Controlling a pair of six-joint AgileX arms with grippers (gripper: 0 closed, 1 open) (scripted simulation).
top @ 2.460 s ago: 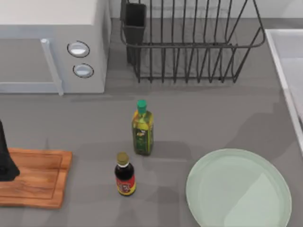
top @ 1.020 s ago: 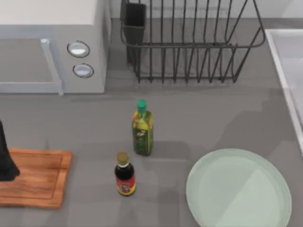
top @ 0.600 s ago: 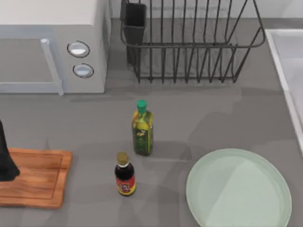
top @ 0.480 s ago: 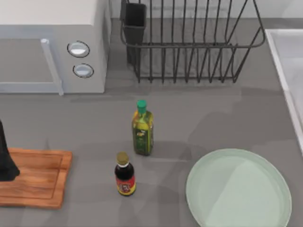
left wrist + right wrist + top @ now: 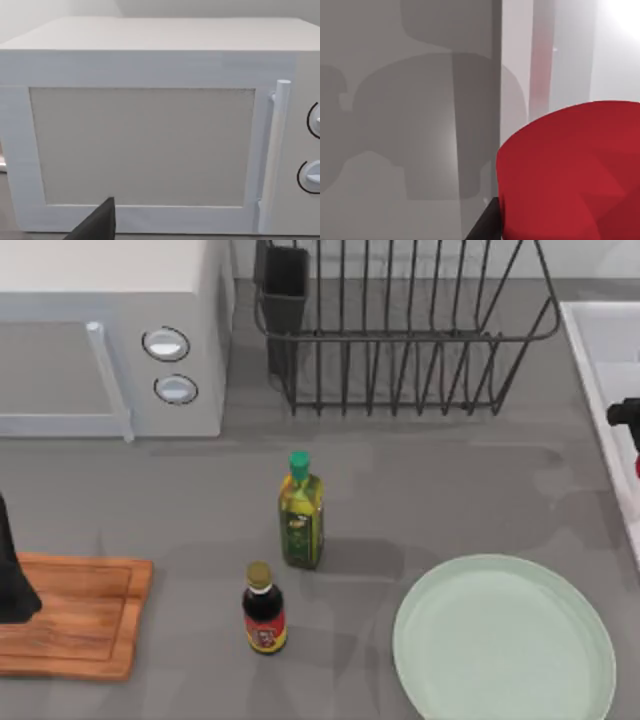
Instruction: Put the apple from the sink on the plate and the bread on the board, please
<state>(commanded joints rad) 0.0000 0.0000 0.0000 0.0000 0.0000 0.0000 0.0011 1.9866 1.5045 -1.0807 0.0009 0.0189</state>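
Right claw [image 5: 628, 420] at the table's right edge over the sink [image 5: 600, 330], pinching the apple [image 5: 570, 170]. Left claw [image 5: 12, 570] parked above the board [image 5: 80, 620]; finger state cannot be told. Bottle labels unreadable.

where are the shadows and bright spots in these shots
Top view: soft arm-shaped shadows fall across the grey counter, with even light elsewhere. Right wrist view: a blocky shadow lies on the counter beside the sink rim, a bright white glow sits in one corner, and the apple looms large up close. Left wrist view: flat light on the microwave, no glare.
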